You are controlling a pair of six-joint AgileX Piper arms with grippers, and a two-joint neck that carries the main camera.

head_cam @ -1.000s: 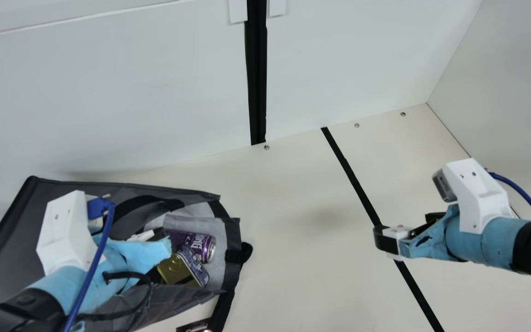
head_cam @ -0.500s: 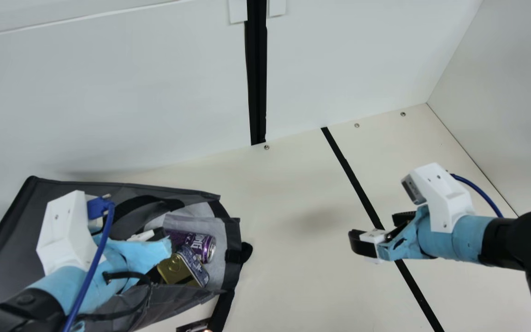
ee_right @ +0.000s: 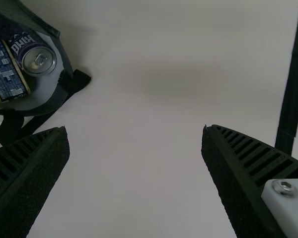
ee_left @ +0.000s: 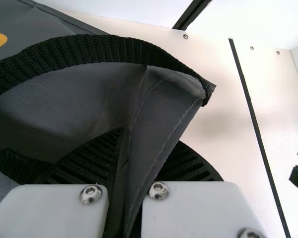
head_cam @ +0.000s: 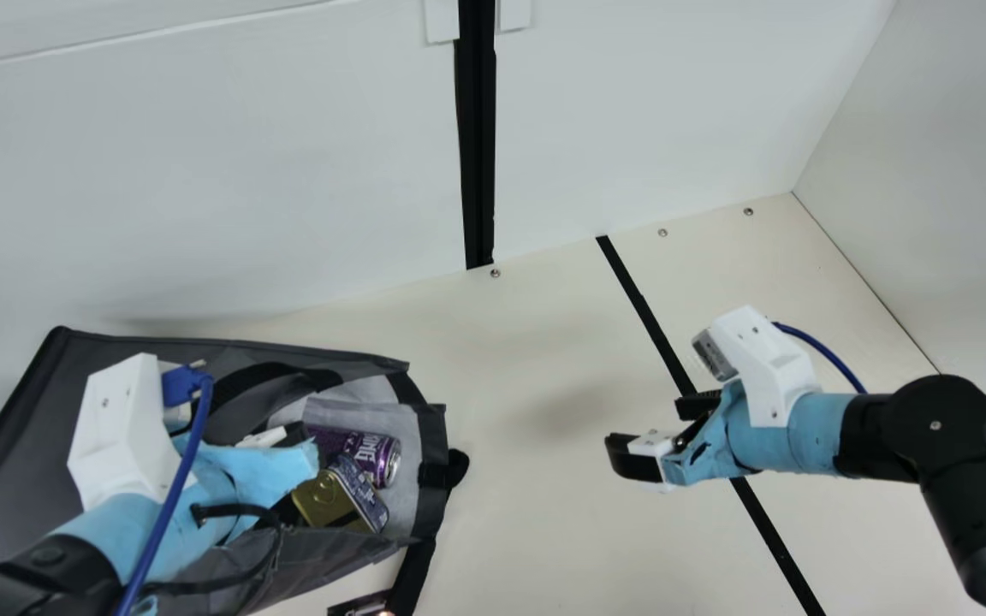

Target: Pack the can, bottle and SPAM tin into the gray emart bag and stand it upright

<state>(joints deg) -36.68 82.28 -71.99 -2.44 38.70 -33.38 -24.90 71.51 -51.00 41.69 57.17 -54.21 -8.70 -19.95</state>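
Left gripper clamps gray emart bag; right gripper spread over cream table

At the main view's near edge, a dark item, mostly cut off, lies by a black strap. The bag lies on its side, its mouth towards the table's middle. The left wrist view shows a fold of gray fabric pinched between the left gripper's ribbed fingers, under a looped black handle. Just inside the mouth, the SPAM tin rests tilted, with the purple can right beside it, lying on its side, its top facing out. Well apart from them, the right gripper is wide open, nothing between its fingers. Farthest off stands the white wall with its black upright strip.
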